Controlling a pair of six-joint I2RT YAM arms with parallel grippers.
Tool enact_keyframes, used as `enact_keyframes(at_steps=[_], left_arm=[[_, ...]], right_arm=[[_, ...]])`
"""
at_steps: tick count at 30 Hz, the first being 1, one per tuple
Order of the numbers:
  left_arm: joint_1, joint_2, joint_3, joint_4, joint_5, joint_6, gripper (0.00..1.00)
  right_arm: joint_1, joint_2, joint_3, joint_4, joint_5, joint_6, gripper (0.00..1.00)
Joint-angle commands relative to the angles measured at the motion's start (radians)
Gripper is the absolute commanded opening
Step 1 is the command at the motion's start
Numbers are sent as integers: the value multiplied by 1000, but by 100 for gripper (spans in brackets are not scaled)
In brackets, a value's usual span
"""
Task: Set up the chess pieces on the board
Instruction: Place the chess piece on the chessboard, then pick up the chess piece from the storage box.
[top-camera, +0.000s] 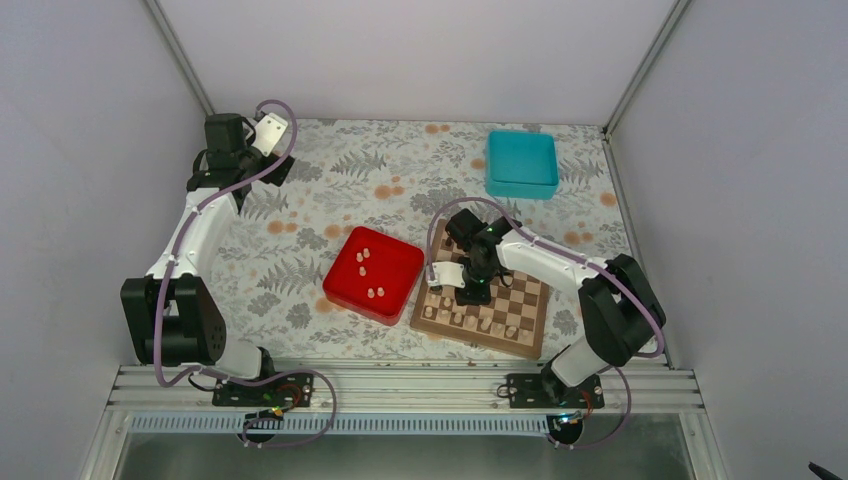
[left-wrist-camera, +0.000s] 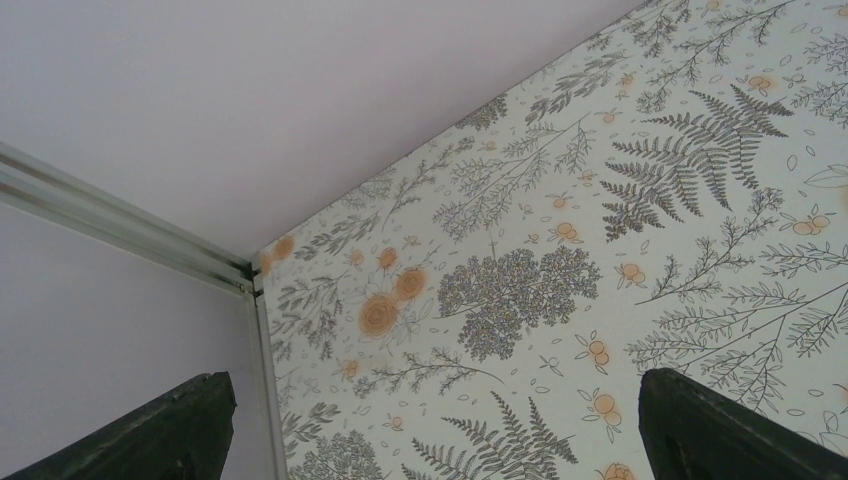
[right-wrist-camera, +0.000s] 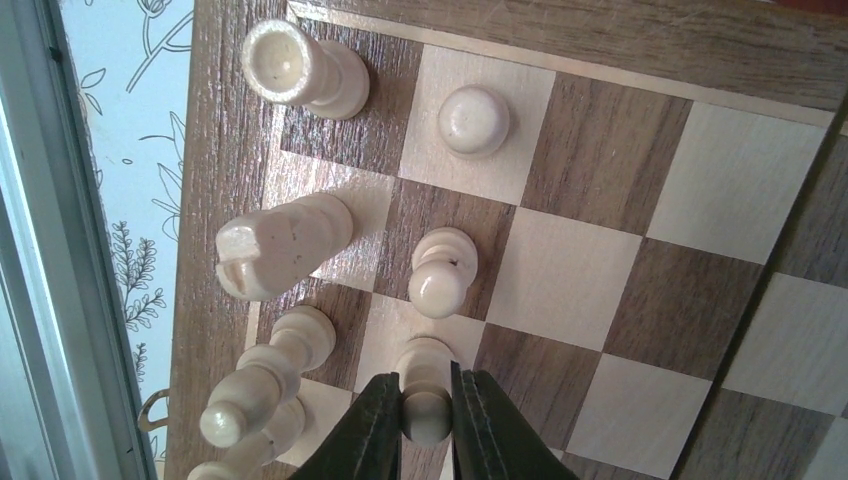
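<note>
Right hand (right-wrist-camera: 426, 382) pinches a smooth round-headed cream pawn (right-wrist-camera: 428, 400); left hand (left-wrist-camera: 437, 380) gapes empty.

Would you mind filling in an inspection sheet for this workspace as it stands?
Surface: table under fern-print cloth.
Job's things: board at right; cream chess pieces on its near rows, a few more in the red tray.
Clutter: teal box, far right.
Grippers: left gripper open over bare cloth; right gripper shut on a pawn over the board.
Cables: mauve cables looped along both arms.
Surroundings: white walls, metal rail in front.
</note>
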Motion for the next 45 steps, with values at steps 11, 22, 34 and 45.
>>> enact_keyframes(at_steps=[11, 22, 34, 45], left_arm=[[5, 13, -16, 31, -13, -2, 100], [5, 5, -5, 23, -6, -3, 100], [5, 1, -5, 16, 20, -10, 100], [5, -6, -13, 25, 23, -7, 100]], right_arm=[[6, -26, 53, -39, -30, 1, 32], [37, 12, 272, -75, 11, 1, 39], [236, 365, 634, -41, 56, -3, 43], [297, 545, 715, -126, 61, -25, 42]])
